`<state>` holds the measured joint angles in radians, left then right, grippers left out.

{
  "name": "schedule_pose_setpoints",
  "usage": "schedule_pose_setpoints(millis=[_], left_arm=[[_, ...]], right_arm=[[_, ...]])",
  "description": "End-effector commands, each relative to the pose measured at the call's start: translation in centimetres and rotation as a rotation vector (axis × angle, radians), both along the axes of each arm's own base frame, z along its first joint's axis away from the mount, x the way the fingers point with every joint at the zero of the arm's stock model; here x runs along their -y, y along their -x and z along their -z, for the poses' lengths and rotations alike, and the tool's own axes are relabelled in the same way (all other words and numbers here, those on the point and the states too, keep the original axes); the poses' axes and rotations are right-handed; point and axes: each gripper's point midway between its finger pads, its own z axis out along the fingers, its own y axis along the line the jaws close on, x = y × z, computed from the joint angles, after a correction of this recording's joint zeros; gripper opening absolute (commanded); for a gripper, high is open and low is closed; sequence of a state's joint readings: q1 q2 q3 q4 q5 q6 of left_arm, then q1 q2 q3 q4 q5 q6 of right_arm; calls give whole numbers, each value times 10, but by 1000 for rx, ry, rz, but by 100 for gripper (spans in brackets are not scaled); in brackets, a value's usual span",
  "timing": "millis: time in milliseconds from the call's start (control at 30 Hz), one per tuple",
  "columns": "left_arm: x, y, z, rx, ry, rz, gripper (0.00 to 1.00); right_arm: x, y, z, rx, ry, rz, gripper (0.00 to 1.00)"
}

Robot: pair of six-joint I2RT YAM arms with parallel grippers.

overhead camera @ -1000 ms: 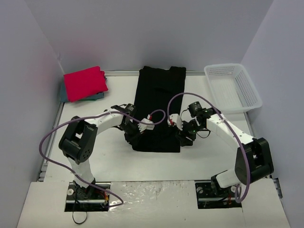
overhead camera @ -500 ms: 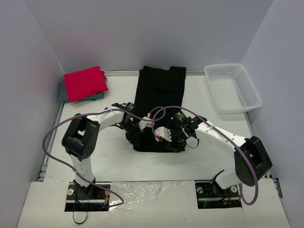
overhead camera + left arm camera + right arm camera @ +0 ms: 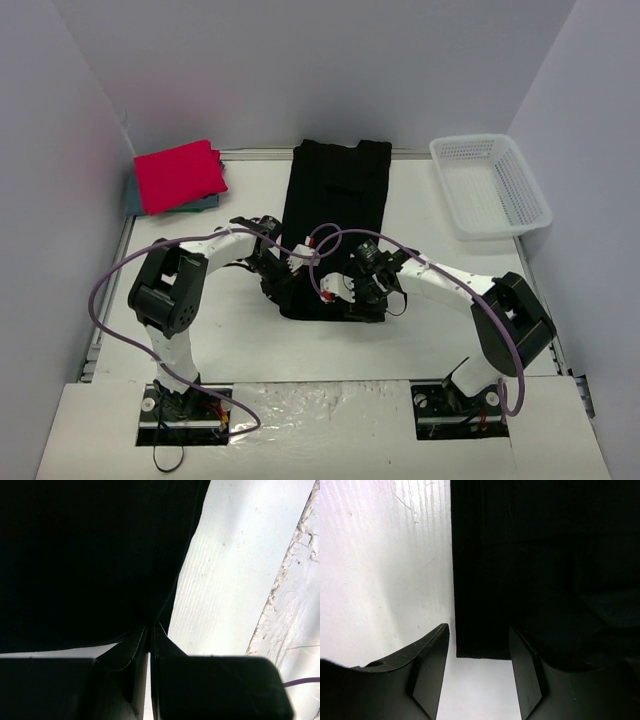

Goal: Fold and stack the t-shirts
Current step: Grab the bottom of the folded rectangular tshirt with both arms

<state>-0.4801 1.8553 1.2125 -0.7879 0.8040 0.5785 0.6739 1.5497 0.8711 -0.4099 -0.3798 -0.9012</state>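
The black t-shirt (image 3: 335, 215) lies as a long folded strip down the middle of the table. My left gripper (image 3: 277, 284) is at its near left corner, and the left wrist view shows the gripper (image 3: 150, 628) shut on the edge of the black t-shirt (image 3: 90, 555). My right gripper (image 3: 365, 297) is at the near right corner. In the right wrist view it (image 3: 479, 652) is open, with the corner of the black t-shirt (image 3: 530, 555) between the fingers. The folded red-pink t-shirt (image 3: 180, 174) lies on the teal-blue t-shirt (image 3: 205, 203) at the back left.
A white mesh basket (image 3: 490, 185) stands at the back right. Purple cables loop over both arms above the near end of the black shirt. Walls close in the table on the left, back and right.
My right gripper has moved left and nearer, from beside the shirt's right edge onto its near right corner. My left gripper has stayed at the near left corner.
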Motion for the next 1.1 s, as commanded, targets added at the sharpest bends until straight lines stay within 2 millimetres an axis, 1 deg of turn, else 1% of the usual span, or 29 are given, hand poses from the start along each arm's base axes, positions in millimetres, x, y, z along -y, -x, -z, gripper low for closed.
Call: schedule_pose_setpoints(millis=[0,367,533,633,667,733,767,800,833,933,1067], left_arm=[[1,5,-14,2,52,24,2],[0,5,-12,-8,49,28,2],[1,5,-13,-8,49,30,3],[0,5,-13,-10,48,30,2],[0,5,-13,-7,48,29,2],[1,5,-14,-5,50,29,2],[1,5,-15,-4,51,29,2],[1,5,-16,-3,53,29,2],[1,5,-16,-1,54,30,2],[2,4,-19,4,60,28,2],[1,5,-25,13,64,29,2]], right_arm=[[16,10,12,-30,87,15,48],[31,13,23,-30,154,29,50],[31,13,27,-28,152,35,48],[34,13,34,-33,173,46,37],[34,13,36,-40,176,47,27],[33,15,38,-51,178,45,16],[33,15,39,-56,180,46,7],[32,16,39,-61,175,49,3],[32,17,38,-67,173,53,0],[29,21,32,-80,156,52,0],[22,28,13,-120,115,44,0]])
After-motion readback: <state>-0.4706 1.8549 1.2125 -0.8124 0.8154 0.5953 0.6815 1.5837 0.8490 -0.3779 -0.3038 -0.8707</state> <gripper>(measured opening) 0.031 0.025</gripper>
